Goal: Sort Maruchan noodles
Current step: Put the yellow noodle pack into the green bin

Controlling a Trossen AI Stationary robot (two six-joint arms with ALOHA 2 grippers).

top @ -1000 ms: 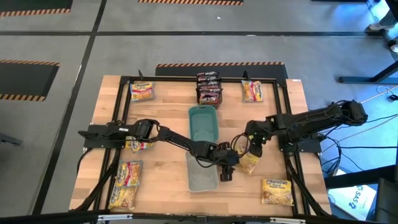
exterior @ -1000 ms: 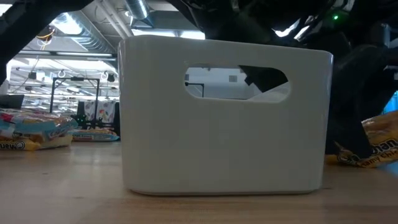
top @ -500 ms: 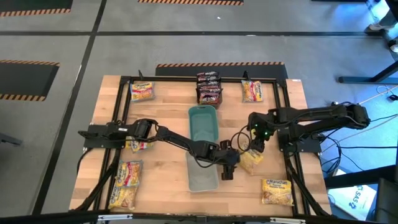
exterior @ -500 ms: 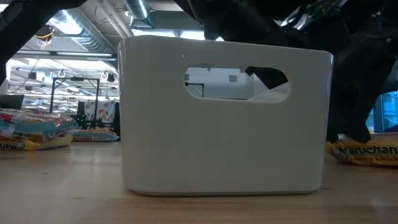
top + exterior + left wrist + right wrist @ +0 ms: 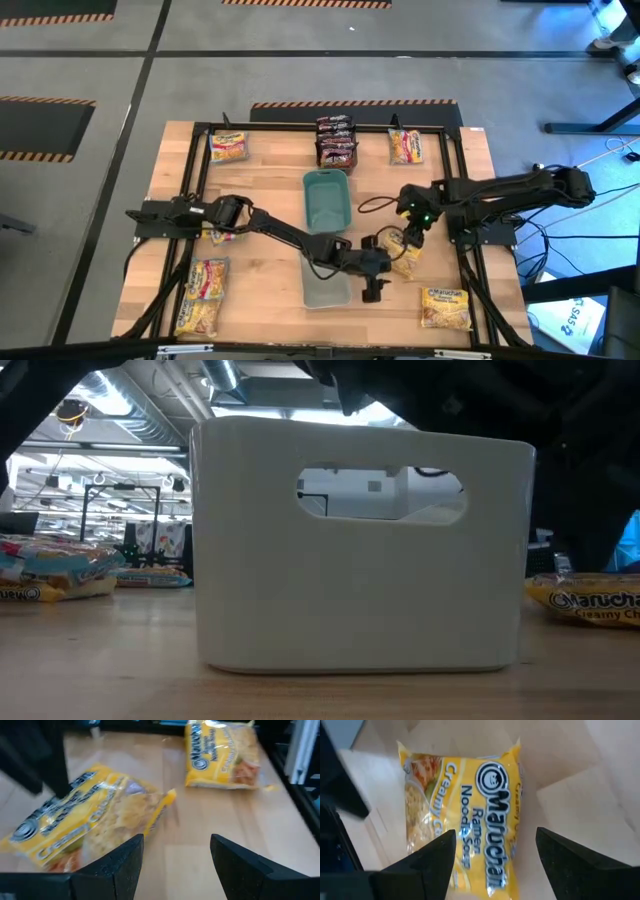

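yellow packet (image 5: 465,815) | "Maruchan Ramen Noodle Soup", probably "Creamy" | right gripper (image 5: 492,865) released

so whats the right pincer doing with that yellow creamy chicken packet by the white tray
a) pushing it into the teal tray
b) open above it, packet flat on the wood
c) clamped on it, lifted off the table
b: the right pincer is open, and its wrist view shows the yellow packet lying flat on the wood between the spread fingers.
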